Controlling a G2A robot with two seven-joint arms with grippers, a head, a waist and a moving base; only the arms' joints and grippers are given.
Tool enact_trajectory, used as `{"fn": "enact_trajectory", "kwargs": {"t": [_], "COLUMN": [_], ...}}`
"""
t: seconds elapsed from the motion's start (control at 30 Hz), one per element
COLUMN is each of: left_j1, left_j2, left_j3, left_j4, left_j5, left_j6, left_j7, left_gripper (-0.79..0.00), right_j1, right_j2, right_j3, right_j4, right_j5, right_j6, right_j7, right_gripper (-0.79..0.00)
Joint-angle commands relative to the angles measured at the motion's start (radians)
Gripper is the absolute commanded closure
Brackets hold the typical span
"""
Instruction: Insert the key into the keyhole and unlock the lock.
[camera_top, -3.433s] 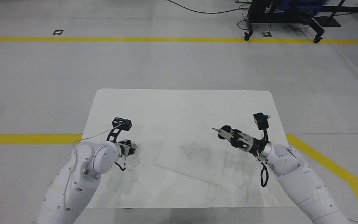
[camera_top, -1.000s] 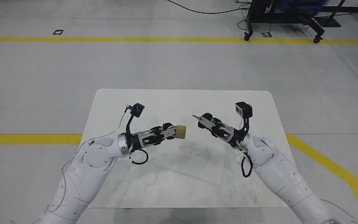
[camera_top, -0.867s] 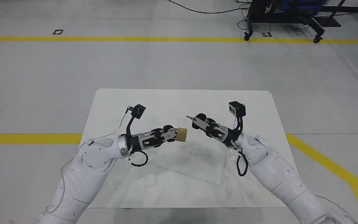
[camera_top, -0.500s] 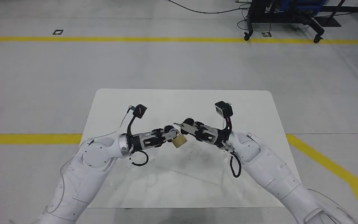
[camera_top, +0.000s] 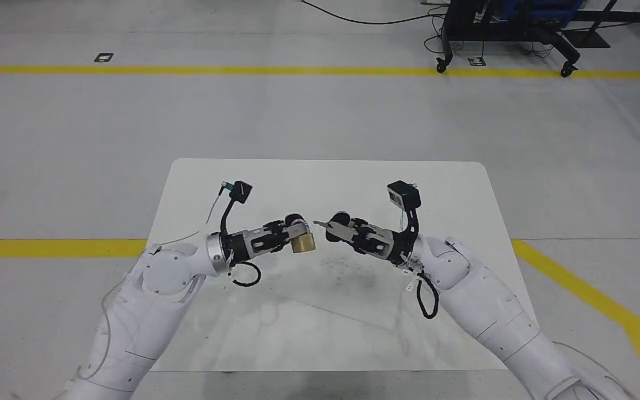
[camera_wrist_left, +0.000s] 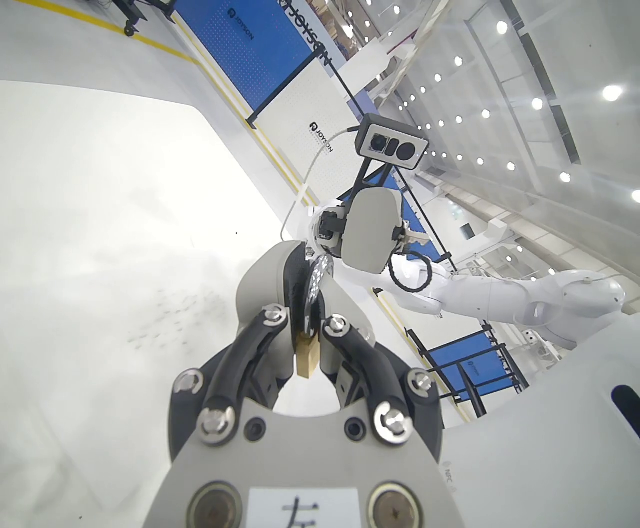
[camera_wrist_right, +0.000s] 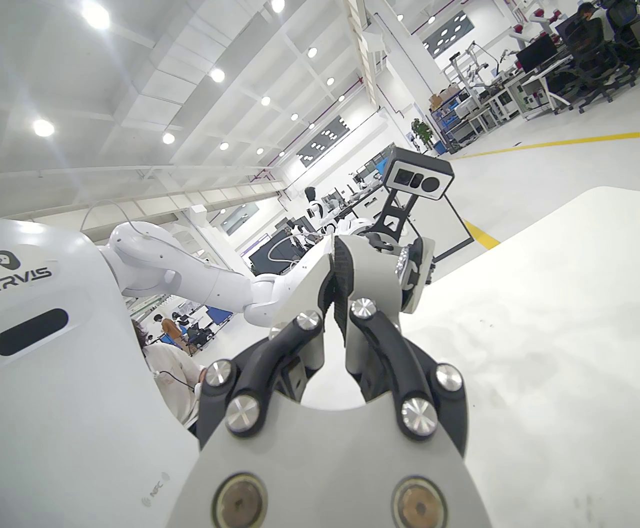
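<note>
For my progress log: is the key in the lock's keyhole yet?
Out. The key juts from the right gripper into open air, apart from the lock in the left gripper.

lock (camera_top: 302, 242) x1 | key (camera_top: 322, 225) x1, probably | left claw (camera_wrist_left: 311, 282) + right claw (camera_wrist_right: 341, 272) = 2 | table (camera_top: 400, 190) x1

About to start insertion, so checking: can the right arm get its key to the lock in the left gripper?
Probably yes: the left gripper holds the lock above the table, the key in the right gripper points toward it, nothing between. Keyhole alignment I cannot tell.
</note>
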Motion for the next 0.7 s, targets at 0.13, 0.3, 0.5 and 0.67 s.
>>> {"fn": "enact_trajectory", "kwargs": {"t": [0.13, 0.3, 0.5, 0.67], "left_j1": [-0.056, -0.171, -0.188, -0.168], "left_j2": [-0.02, -0.046, -0.052, -0.051], "left_j3": [0.046, 0.121, 0.14, 0.142], "left_j4": [0.03, 0.076, 0.1, 0.1], "left_j5": [-0.109, -0.101, -0.118, -0.104], "left_j6": [0.327, 0.425, 0.427, 0.452], "left_j7": [0.085, 0.101, 0.072, 0.094], "left_gripper": [0.0, 0.0, 0.0, 0.0], "right_j1": [-0.057, -0.154, -0.189, -0.189], "right_j2": [0.008, 0.039, 0.049, 0.049], "right_j3": [0.027, 0.127, 0.163, 0.163], "right_j4": [-0.03, -0.05, -0.073, -0.073], "right_j5": [0.021, 0.016, 0.013, 0.013], "right_j6": [0.031, 0.044, 0.041, 0.041], "right_j7": [-0.023, -0.022, -0.026, -0.026], "right_gripper": [0.0, 0.0, 0.0, 0.0]}}
